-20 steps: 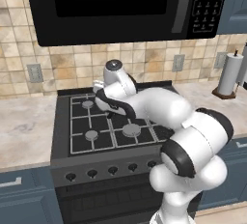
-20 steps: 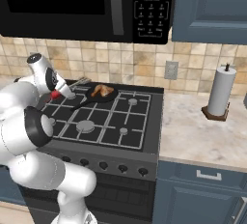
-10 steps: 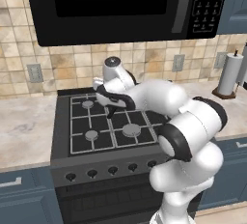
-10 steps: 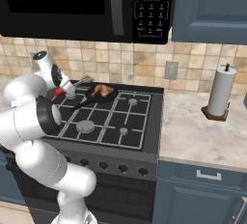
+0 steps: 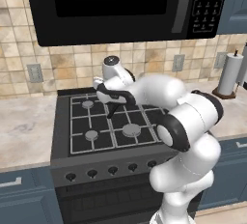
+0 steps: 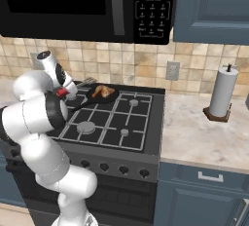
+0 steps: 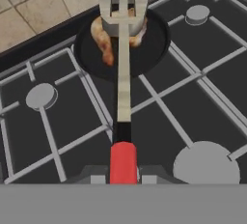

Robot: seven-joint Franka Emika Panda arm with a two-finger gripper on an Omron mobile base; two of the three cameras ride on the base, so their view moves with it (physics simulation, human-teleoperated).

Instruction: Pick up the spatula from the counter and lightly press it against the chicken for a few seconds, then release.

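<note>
- My jaws are clamped tight on the red handle of the spatula [image 7: 124, 88].
- Its slotted blade lies over the chicken [image 7: 103, 42] in the black pan [image 7: 154, 49] on the stove [image 7: 62, 136]; I cannot tell whether they touch.

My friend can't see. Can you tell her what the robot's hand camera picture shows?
A red-handled metal spatula, gripped at the bottom by the robot's dark fingers, stretches forward so that its slotted blade covers part of a browned chicken piece in a round black pan. The pan sits on a black stove with grey burners.
</note>
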